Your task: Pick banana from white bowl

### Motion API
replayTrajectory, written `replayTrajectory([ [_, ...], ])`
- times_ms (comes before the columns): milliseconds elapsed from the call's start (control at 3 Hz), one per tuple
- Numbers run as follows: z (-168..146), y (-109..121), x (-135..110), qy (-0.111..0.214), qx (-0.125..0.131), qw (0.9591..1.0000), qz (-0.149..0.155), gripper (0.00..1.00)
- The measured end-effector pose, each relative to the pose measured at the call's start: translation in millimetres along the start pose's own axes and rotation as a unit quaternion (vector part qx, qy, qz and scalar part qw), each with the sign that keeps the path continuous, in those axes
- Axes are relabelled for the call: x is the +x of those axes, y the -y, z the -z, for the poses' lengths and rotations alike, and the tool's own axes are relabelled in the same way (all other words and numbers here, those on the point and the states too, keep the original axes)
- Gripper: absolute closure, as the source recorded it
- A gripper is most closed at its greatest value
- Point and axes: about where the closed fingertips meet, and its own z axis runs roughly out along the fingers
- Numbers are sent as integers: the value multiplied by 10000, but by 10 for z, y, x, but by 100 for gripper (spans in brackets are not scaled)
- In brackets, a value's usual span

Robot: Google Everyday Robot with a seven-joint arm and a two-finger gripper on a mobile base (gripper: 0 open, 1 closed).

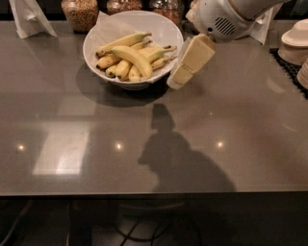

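Note:
A wide white bowl point(166, 30) with white paper lining its left side stands at the back of the grey table. Several bananas lie in it. The banana point(135, 58), thick, arched and bright yellow, lies on top across the pile. A paler, straighter banana point(120, 42) lies behind it and short stubby ones lie below. My gripper point(179, 78), cream-coloured, hangs from the white arm at the upper right. It sits just beside the bowl's right rim, above the table, and holds nothing.
Glass jars of grains point(80, 11) stand behind the bowl. A white folded paper stand point(28, 17) is at the back left. Stacked pale plates point(294, 45) sit at the right edge. The grey table point(144, 144) stretches towards the front.

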Motion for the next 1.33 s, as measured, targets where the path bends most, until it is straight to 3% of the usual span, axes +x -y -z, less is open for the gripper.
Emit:
replayTrajectory([
  [333,-33,32,-47,-48,109,9999,-24,0],
  [667,-249,175,-121,-94,374,9991,-149,0],
  [1333,-743,666,-170,204,888,9941,-594,0],
])
